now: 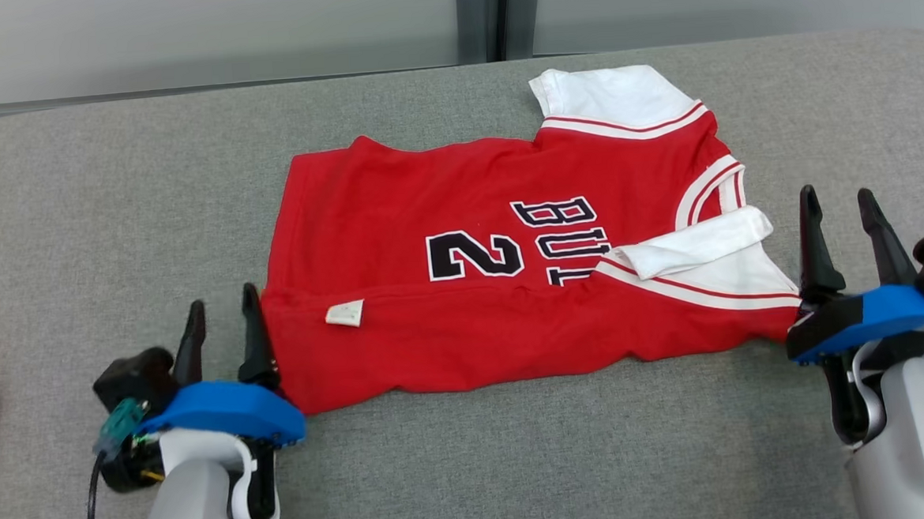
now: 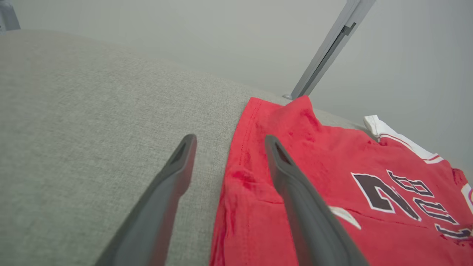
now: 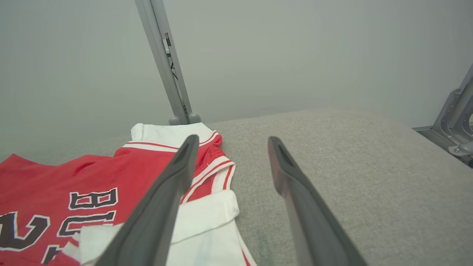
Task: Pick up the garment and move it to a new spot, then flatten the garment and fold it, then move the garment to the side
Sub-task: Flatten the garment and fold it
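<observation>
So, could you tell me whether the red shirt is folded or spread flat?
Partly folded: the near edge of the shirt lies turned over, hiding part of the lettering; a white label shows on the flap.

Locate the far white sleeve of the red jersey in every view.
Head view: the far white fabric sleeve sits upper right of centre.
Left wrist view: the sleeve lies at right, mid-height.
Right wrist view: the sleeve lies just left of centre.
Shared landmark: the grey metal post behind it.

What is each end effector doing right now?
Left end effector: open, holding nothing.
Right end effector: open, holding nothing.
</observation>
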### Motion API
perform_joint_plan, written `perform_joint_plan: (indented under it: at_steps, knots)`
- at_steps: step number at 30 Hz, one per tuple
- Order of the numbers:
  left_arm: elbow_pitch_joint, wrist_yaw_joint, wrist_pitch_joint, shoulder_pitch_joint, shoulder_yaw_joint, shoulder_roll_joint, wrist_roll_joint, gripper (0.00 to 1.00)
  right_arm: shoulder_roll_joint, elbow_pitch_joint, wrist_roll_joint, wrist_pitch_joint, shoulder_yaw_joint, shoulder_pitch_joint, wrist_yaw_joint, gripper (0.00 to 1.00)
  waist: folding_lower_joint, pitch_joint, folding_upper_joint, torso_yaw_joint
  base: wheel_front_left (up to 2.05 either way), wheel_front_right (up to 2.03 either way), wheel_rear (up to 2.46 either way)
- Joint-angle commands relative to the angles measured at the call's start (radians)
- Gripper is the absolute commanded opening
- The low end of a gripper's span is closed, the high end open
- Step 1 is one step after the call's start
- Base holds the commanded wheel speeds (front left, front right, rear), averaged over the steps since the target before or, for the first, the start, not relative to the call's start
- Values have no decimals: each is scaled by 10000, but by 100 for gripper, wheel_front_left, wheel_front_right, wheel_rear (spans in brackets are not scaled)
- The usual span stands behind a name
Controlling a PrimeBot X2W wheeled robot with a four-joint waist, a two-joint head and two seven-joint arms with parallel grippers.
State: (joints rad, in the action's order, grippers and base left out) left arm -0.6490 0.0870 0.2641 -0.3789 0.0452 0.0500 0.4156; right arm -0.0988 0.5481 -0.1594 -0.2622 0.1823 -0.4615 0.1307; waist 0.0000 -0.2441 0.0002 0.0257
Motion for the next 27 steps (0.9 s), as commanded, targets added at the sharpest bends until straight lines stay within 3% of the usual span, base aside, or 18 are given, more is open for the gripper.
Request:
perform_joint_plan:
  at_steps: [1, 9, 20, 21, 23, 27]
  knots:
    - [225, -63, 3, 264, -63, -3, 54, 100, 61, -142, 22, -40, 61, 293, 1, 100, 0, 29, -2, 24, 0, 0, 0]
    - [471, 188, 4, 1417, 487, 16, 624, 100, 239, -313, -117, -40, 170, 1208, 1, 100, 0, 88, -2, 184, 0, 0, 0]
    - [-234, 191, -12, 1332, 573, -5, 447, 100, 390, 59, -82, -40, 190, 1543, 1, 100, 0, 8, -2, 406, 0, 0, 0]
    - [-269, 216, -12, 1312, 623, -8, 391, 53, 394, 122, -64, -40, 162, 1548, 1, 100, 0, 1, -2, 420, 0, 0, 0]
    - [-360, 261, -14, 1264, 686, -14, 327, 2, 400, 399, -26, -40, 162, 1552, 1, 100, 0, -25, -2, 432, 0, 0, 0]
    - [-505, 311, -19, 1157, 771, -23, 287, 0, 413, 916, 27, -40, 222, 1446, 1, 100, 0, -82, -2, 432, 0, 0, 0]
